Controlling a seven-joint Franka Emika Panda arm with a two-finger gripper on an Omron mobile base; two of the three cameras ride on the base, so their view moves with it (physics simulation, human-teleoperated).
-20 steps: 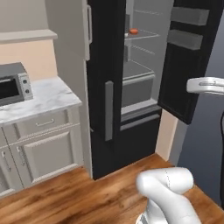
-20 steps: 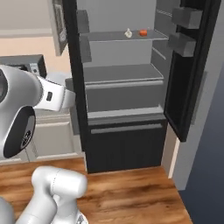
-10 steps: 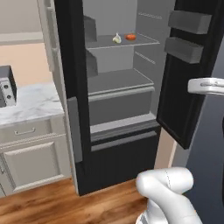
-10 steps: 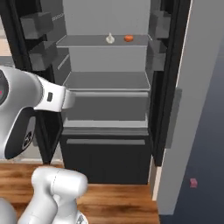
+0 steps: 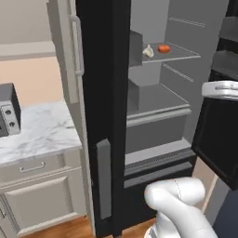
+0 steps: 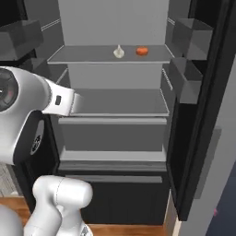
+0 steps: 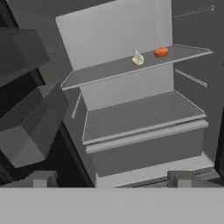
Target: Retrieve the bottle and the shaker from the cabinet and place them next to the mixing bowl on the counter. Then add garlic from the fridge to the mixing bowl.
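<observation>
Garlic: the pale bulb (image 6: pixel 119 52) sits on the upper shelf (image 6: pixel 83 56) of the open fridge (image 6: pixel 110 138), toward the shelf's right half and close to its front edge.
Neighbour: a small red-orange item (image 6: pixel 142 50) lies just beside the garlic, on its right in the right base view; the two look apart, though the gap is slim.
Gripper: your gripper (image 7: pixel 111 178) is spread wide with nothing between the fingers, pointed into the fridge and well short of the bulb.
Step in hand: by the look of it, you are lining up for the reach to the upper shelf.
Risk, wrong pick: aim a little to the right and you would likely close on the red-orange item instead.
Risk, knock: wide fingers coming in low could catch the shelf edge, or nudge the round bulb so it rolls deeper.
Risk, door: the door bins (image 6: pixel 186 78) stand near the path on the right; a wide swing could clip them.
Risk, slip: garlic is small and rounded, so an off-centre pinch may squeeze it out.
</observation>
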